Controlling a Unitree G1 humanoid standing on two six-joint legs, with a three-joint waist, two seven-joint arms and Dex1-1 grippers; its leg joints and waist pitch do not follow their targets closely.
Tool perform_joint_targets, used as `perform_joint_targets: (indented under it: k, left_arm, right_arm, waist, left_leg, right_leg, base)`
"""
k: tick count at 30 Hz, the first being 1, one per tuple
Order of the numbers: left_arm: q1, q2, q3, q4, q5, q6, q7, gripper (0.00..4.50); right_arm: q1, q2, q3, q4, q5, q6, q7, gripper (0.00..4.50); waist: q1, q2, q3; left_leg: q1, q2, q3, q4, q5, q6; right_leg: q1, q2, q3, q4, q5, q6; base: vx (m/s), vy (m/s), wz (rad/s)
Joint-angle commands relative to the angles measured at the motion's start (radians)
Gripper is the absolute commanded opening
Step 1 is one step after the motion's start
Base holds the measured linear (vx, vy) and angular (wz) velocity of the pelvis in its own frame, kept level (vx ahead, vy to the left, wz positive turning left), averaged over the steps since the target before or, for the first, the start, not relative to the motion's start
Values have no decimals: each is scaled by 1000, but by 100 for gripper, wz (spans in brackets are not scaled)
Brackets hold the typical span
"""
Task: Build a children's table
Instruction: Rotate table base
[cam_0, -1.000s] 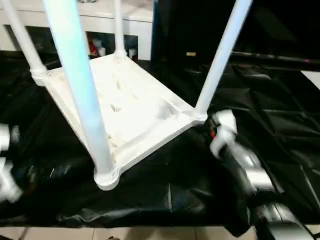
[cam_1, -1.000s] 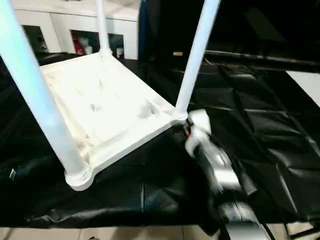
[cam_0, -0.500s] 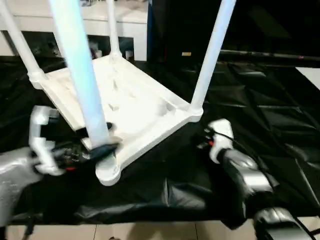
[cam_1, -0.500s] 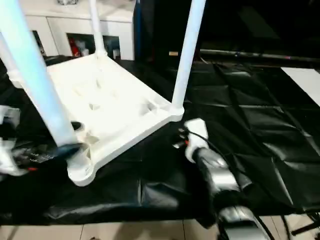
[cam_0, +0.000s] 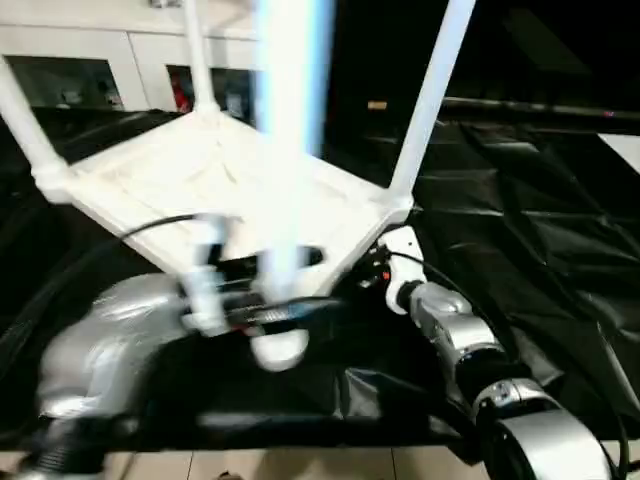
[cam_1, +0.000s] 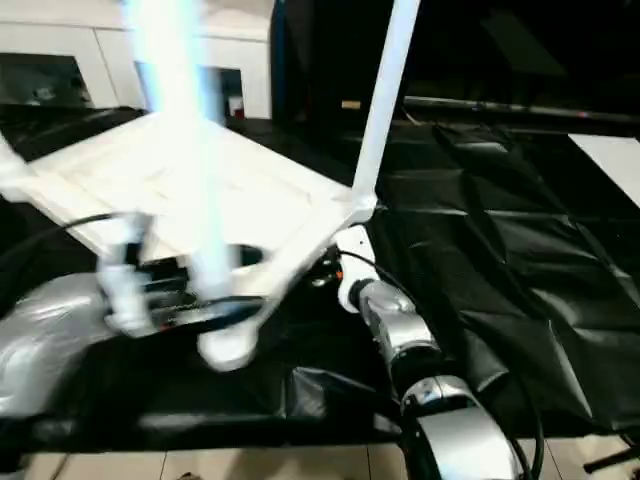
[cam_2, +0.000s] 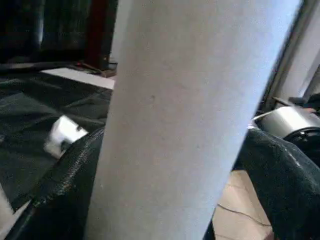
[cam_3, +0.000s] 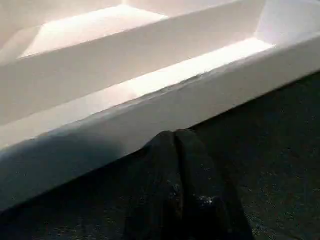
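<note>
The white plastic rectangular tabletop (cam_0: 200, 175) lies upside down on the black-draped worktop (cam_0: 520, 240), ribbed underside up, with four long white tapered tube legs standing in its rounded corner sockets; that is the sensible way to build it, since the sockets face up and each leg can be pushed down from above. The near corner is down on the cloth, so the top lies flat.

The left claw (cam_0: 280, 310) reaches in at the nearest leg (cam_0: 290, 120), well above its base, its black fingers spread wide with the tube between them, one finger (cam_2: 65, 170) on each side as the left wrist view shows. Whether the pads actually press the tube cannot be told. Placed well up the leg and moving fast, the claw seems to be swinging that leg, and the top with it, to the right.

The right claw (cam_3: 176, 145) has its fingers pressed together, holding nothing, and its tip sits against the lower edge of the tabletop's side rim near the right corner leg (cam_0: 430, 100). Judging by that spot, it serves as a brace at that corner while the other arm works on the leg.

All four legs look fitted, so the build seems close to done, with turning it upright left
</note>
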Motion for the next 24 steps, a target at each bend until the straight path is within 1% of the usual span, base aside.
perform_joint_targets:
  k: [1,2,3,4,5,6,8,9,10,11,12,13,14,15,16,17,18,19,20,21,22,23,24]
  left_arm:
    - [-40,-38,-84,14,35,-26,-2,443]
    - [-62,-62,-101,37,52,-45,4,443]
    - [-84,-86,-118,65,66,-61,2,443]
    - [-102,-103,-136,89,81,-75,-3,443]
    - [-110,-109,-145,102,89,-83,-6,443]
    - [-129,-124,-165,126,110,-104,-8,443]
    - [-163,-158,-194,184,153,-153,-3,443]
    - [-174,-171,-204,208,170,-168,5,443]
    - [-174,-171,-204,208,170,-168,5,443]
    - [-188,-184,-215,238,195,-187,19,443]
    - [-195,-192,-221,259,211,-201,26,443]
    - [-219,-213,-232,326,264,-242,72,443]
    - [-219,-213,-232,326,264,-242,72,443]
    - [-228,-220,-232,352,281,-267,86,443]
    - [-245,-224,-231,404,316,-299,126,443]
    - [-245,-224,-231,404,316,-299,126,443]
    - [-257,-225,-230,442,344,-324,162,443]
    - [-260,-226,-229,450,350,-329,169,443]
    - [-268,-225,-227,476,372,-341,199,443]
    - [-278,-225,-224,505,393,-347,230,443]
    - [-292,-224,-218,545,422,-363,275,443]
    - [-305,-224,-211,586,450,-388,319,443]
    - [-306,-224,-211,589,452,-389,322,443]
  right_arm:
    - [-27,13,6,5,0,-13,4,0]
    - [-29,15,6,9,0,-17,5,0]
    - [-34,17,5,17,0,-22,7,0]
    - [-37,18,3,22,0,-28,10,0]
    - [-39,19,1,28,0,-32,11,0]
    - [-40,19,0,30,-1,-36,14,0]
    - [-39,19,-4,33,-4,-42,18,0]
    - [-38,18,-4,34,-5,-43,19,0]
    - [-38,18,-4,34,-5,-43,19,0]
    - [-37,18,-4,34,-5,-45,19,0]
    - [-37,18,-5,34,-5,-46,19,0]
    - [-36,16,-6,36,-7,-49,13,0]
    - [-36,16,-6,36,-7,-49,13,0]
    - [-36,15,-7,37,-6,-50,14,0]
    - [-38,10,-14,41,-6,-56,13,0]
    - [-38,10,-14,41,-6,-56,13,0]
    - [-39,5,-16,44,-9,-59,11,0]
    - [-39,4,-17,45,-10,-59,10,0]
    - [-40,-2,-19,47,-11,-61,7,0]
    - [-41,-9,-23,49,-11,-62,8,0]
    - [-42,-20,-27,48,-10,-65,10,0]
    - [-42,-32,-32,45,-8,-67,10,0]
    - [-42,-33,-33,45,-7,-67,10,0]
  waist:
    - [1,13,-63]
    - [2,11,-64]
    - [1,13,-65]
    - [0,14,-65]
    - [-2,10,-66]
    - [-3,13,-67]
    - [-7,9,-67]
    - [-9,13,-68]
    - [-10,11,-68]
    - [-10,13,-69]
    - [-11,13,-68]
    - [-12,11,-68]
    - [-12,11,-67]
    - [-13,11,-67]
    - [-13,11,-67]
    - [-12,11,-68]
    - [-12,11,-68]
    - [-12,11,-68]
    - [-11,11,-69]
    - [-12,12,-68]
    - [-9,12,-68]
    - [-10,13,-66]
    - [-8,13,-67]
  left_leg:
    - [10,22,-11,-70,-226,-29]
    - [10,21,-10,-69,-219,-25]
    - [6,21,-11,-68,-206,-25]
    - [6,19,-10,-68,-204,-22]
    - [6,19,-10,-66,-201,-17]
    - [4,19,-11,-66,-198,-14]
    - [3,19,-10,-65,-188,-4]
    - [4,19,-9,-63,-188,-1]
    - [3,20,-11,-64,-186,2]
    - [3,20,-11,-63,-185,4]
    - [4,20,-10,-63,-188,6]
    - [4,19,-10,-62,-198,9]
    - [5,20,-10,-62,-204,11]
    - [3,20,-12,-63,-208,9]
    - [5,21,-12,-63,-212,10]
    - [5,21,-12,-63,-214,9]
    - [5,22,-13,-63,-214,8]
    - [5,21,-13,-63,-214,8]
    - [4,23,-13,-63,-209,9]
    - [6,22,-11,-62,-211,11]
    - [6,22,-13,-62,-212,11]
    - [8,22,-12,-63,-234,12]
    - [9,23,-13,-63,-235,9]
  right_leg:
    - [45,-53,40,-68,-172,-193]
    - [46,-52,40,-69,-163,-192]
    - [50,-54,40,-64,-141,-198]
    - [49,-52,40,-67,-139,-198]
    - [50,-52,40,-66,-126,-205]
    - [52,-55,39,-65,-123,-209]
    - [53,-53,38,-65,-108,-215]
    - [53,-52,38,-66,-102,-220]
    - [55,-53,38,-65,-94,-226]
    - [55,-53,37,-65,-92,-228]
    - [54,-52,37,-66,-92,-229]
    - [54,-52,38,-68,-105,-231]
    - [53,-52,37,-70,-114,-229]
    - [55,-54,37,-71,-127,-226]
    - [54,-54,37,-72,-139,-224]
    - [53,-54,37,-73,-143,-223]
    - [54,-54,37,-71,-139,-225]
    - [54,-54,37,-72,-137,-225]
    - [55,-56,37,-70,-128,-231]
    - [52,-52,36,-71,-122,-232]
    - [53,-55,36,-70,-124,-232]
    - [50,-52,36,-76,-147,-228]
    - [51,-55,35,-74,-153,-228]
  base:
    - [0,0,0]
    - [0,0,0]
    - [0,0,0]
    - [0,0,0]
    - [0,0,0]
    - [0,0,0]
    - [0,0,0]
    - [0,0,0]
    - [0,0,0]
    - [0,0,0]
    - [0,0,0]
    - [0,0,0]
    - [0,0,0]
    - [0,0,0]
    - [0,0,0]
    - [0,0,0]
    - [0,0,0]
    - [0,0,0]
    - [0,0,0]
    - [0,0,0]
    - [0,0,0]
    - [0,0,0]
    - [0,0,0]
